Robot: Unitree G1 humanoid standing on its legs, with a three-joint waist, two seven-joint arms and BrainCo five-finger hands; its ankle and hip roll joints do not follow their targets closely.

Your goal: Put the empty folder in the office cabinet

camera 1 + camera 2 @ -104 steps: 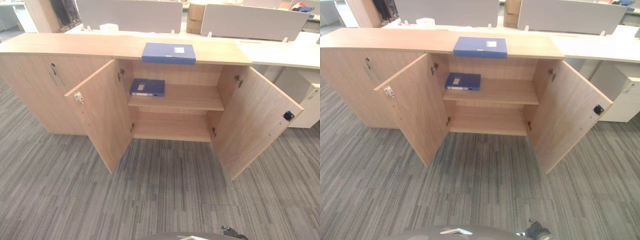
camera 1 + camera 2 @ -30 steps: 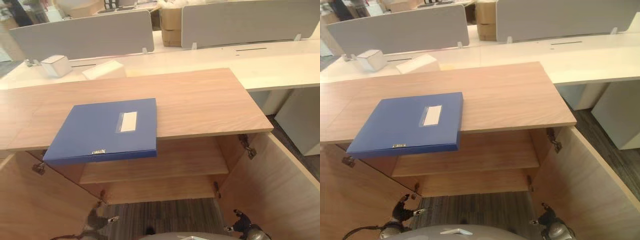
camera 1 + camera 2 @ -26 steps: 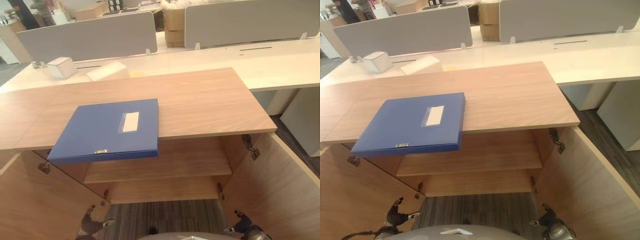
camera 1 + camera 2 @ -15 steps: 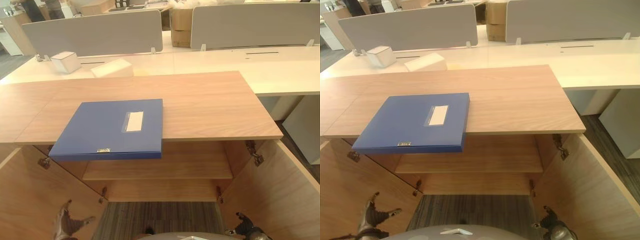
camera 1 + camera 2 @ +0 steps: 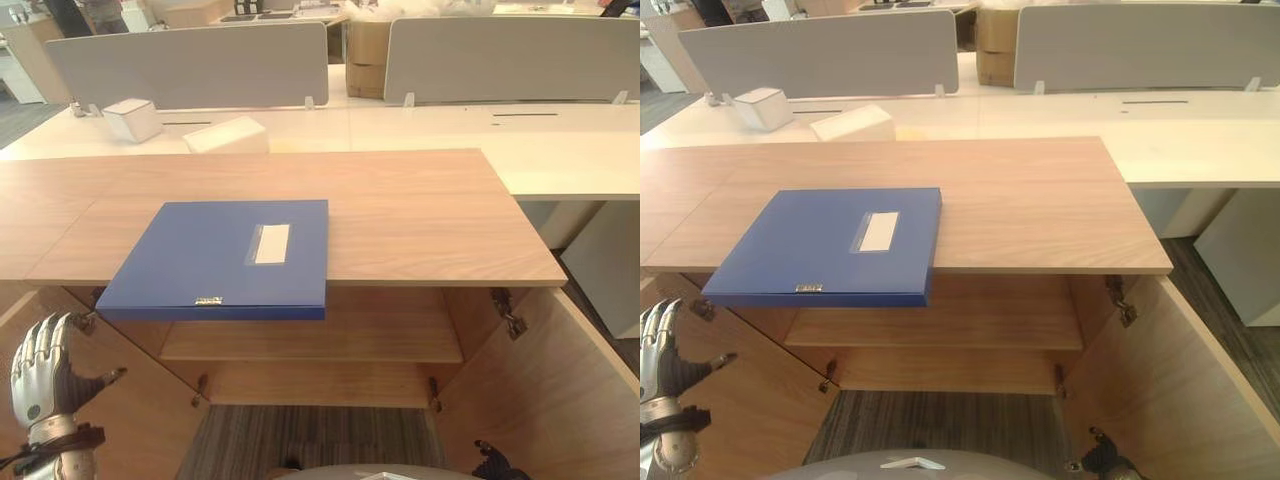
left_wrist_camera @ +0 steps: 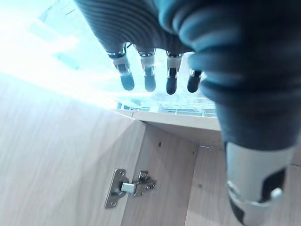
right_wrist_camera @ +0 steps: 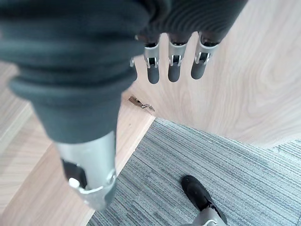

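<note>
A blue folder (image 5: 225, 255) with a white label lies flat on the top of the wooden cabinet (image 5: 430, 215), its front edge hanging over the open compartment. Both cabinet doors stand open, and a bare shelf (image 5: 340, 340) shows inside. My left hand (image 5: 40, 365) is raised at the lower left, in front of the left door (image 5: 750, 400) and below the folder, open with fingers (image 6: 148, 75) straight and holding nothing. My right hand (image 7: 172, 66) hangs low by the right door (image 5: 560, 390), open and holding nothing.
White desks with grey divider screens (image 5: 190, 65) stand behind the cabinet, with two white boxes (image 5: 130, 120) on them. A cardboard box (image 5: 365, 45) sits farther back. A door hinge (image 6: 129, 187) is close to my left hand. Grey carpet (image 7: 216, 160) lies below.
My left hand has risen from lower down to beside the left door, fingers pointing up. The view has shifted slightly. The folder has not moved.
</note>
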